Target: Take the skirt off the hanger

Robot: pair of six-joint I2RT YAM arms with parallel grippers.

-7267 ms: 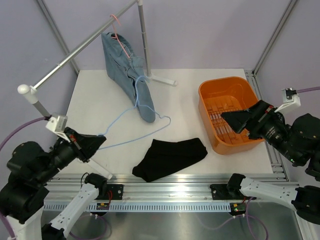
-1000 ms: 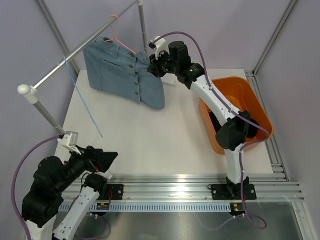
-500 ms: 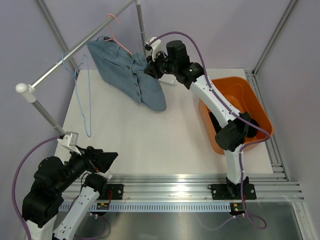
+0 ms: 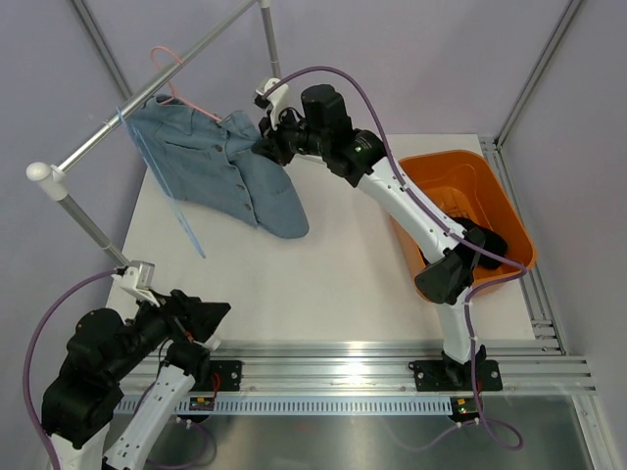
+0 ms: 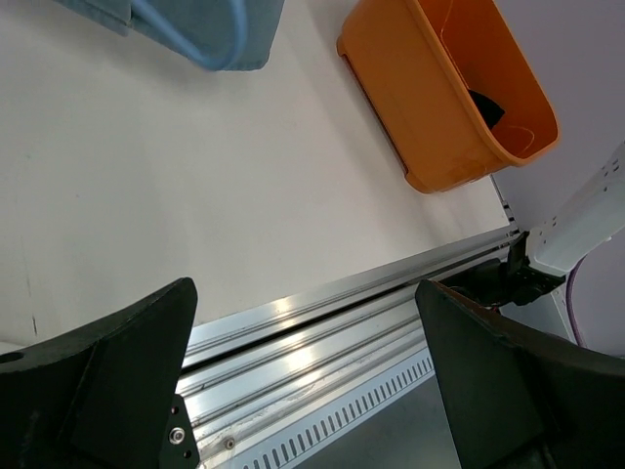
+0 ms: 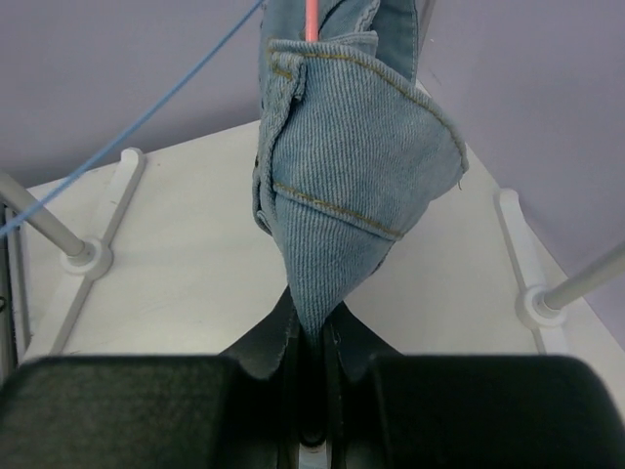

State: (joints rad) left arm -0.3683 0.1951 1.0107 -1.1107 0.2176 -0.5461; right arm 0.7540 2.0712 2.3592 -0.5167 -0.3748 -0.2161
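Observation:
The skirt [image 4: 217, 174] is light-blue denim. It hangs from a pink hanger [image 4: 172, 80] hooked over the slanted metal rail [image 4: 118, 116]. My right gripper [image 4: 265, 147] reaches in from the right, shut on the skirt's right corner. In the right wrist view the cloth [image 6: 342, 186] tapers to a point pinched in that gripper [image 6: 312, 327], with the pink hanger [image 6: 310, 18] above. My left gripper [image 5: 308, 381] is open and holds nothing, well above the table's near rail, far from the skirt [image 5: 249, 24].
A thin blue hanger [image 4: 167, 191] dangles from the rail in front of the skirt. An orange basket [image 4: 453, 176] with a black garment [image 4: 482, 241] in it stands at the right. The rail's white post feet [image 6: 83, 256] rest on the table at the back and front left.
My right gripper has moved left with the skirt's corner in it. The skirt and pink hanger have slid left along the rail. The blue hanger has swung.

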